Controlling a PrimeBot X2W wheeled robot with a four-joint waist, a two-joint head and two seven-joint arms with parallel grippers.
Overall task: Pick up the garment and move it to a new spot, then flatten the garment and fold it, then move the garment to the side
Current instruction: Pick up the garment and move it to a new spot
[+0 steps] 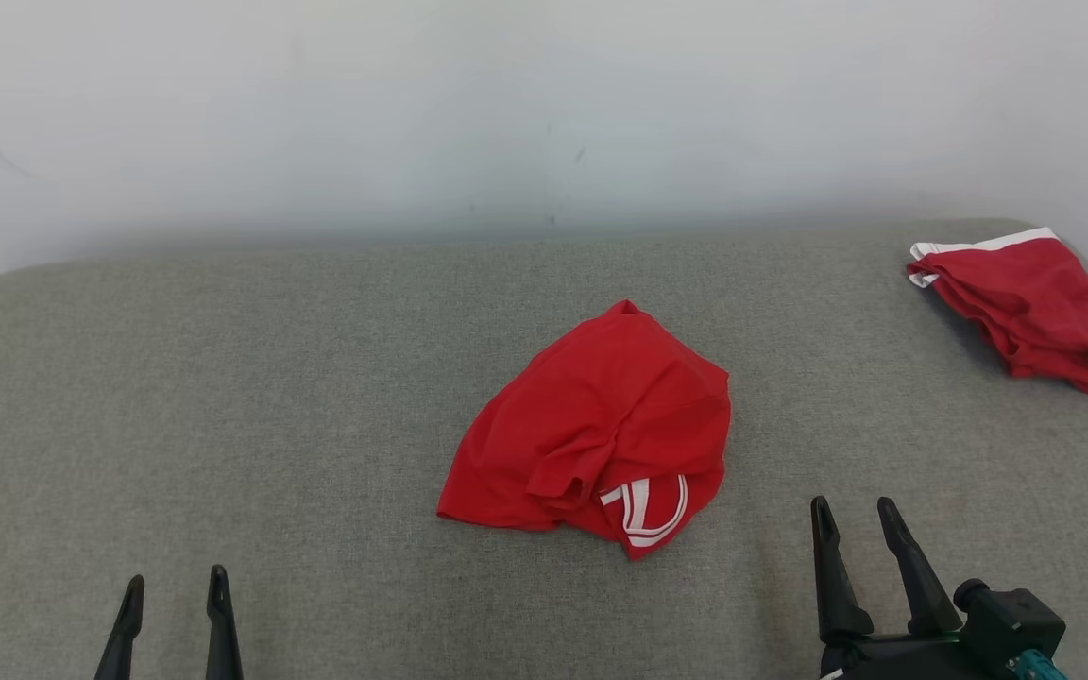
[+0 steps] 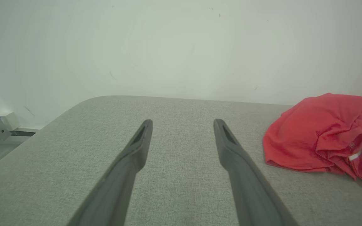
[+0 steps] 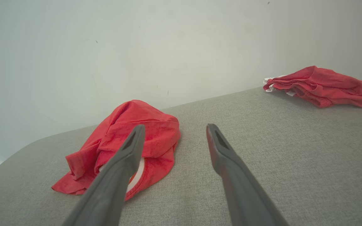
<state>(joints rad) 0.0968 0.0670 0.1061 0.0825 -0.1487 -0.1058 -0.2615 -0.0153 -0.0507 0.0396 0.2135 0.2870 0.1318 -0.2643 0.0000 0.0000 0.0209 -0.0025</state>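
The crumpled red cloth garment with a white-striped collar is lying mid-way on the grey fabric-covered table, with bare cloth spreading all round it. The left gripper and right gripper are hovering wide apart and empty. The left wrist view is showing the table's rounded corner. The right wrist view is showing a second red, white-banded garment at the far right edge.

It looked like a bare test room or lab: a grey fabric pad stood against a plain, scuffed white wall, with a garment and a second garment lying on it.

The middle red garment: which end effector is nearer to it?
Right. The right end effector sits just lower right of the garment; the left end effector is farther, lower left.
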